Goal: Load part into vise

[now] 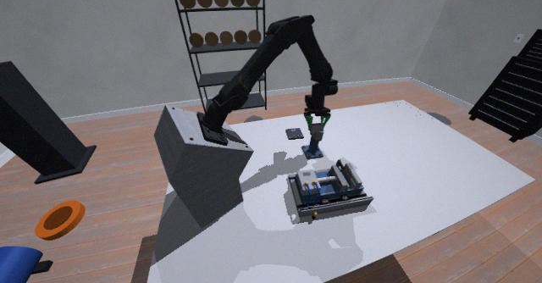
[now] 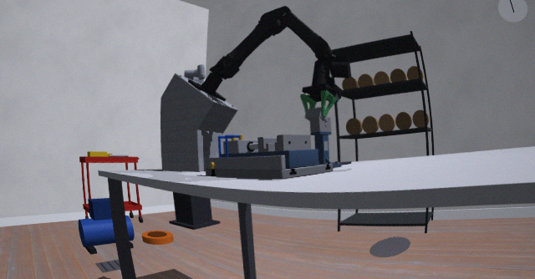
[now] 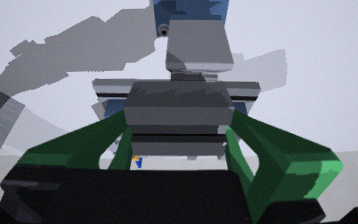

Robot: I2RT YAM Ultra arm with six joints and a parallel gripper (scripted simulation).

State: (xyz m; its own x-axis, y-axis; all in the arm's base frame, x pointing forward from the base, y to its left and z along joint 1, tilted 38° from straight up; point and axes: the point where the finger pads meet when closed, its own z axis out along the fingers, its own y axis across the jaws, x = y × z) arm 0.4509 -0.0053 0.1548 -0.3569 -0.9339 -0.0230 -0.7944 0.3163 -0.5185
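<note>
My gripper (image 1: 318, 119) (image 2: 318, 104) (image 3: 178, 112) points down with its green fingers shut on the grey part (image 2: 314, 114) (image 3: 179, 97). In the wrist view the part lies crosswise between the fingers, with a dark groove along its camera-facing side. It is over the grey V-block (image 2: 321, 126) (image 3: 200, 44) on its blue stand (image 1: 314, 144) (image 2: 322, 145); whether they touch cannot be told. The vise (image 1: 334, 207) (image 2: 251, 162) stands open, with nothing visible between its jaws; the fixed jaw (image 1: 352, 174) (image 2: 294, 142) is farthest from the air cylinder. The work stop is not clearly visible.
The dark infeed plate (image 1: 294, 133) lies behind and left of the V-block stand, with no part on it. The vise is in front of the stand, with blue hoses (image 1: 309, 196) on its cylinder side. The grey arm pedestal (image 1: 207, 177) (image 2: 184, 133) stands at the left.
</note>
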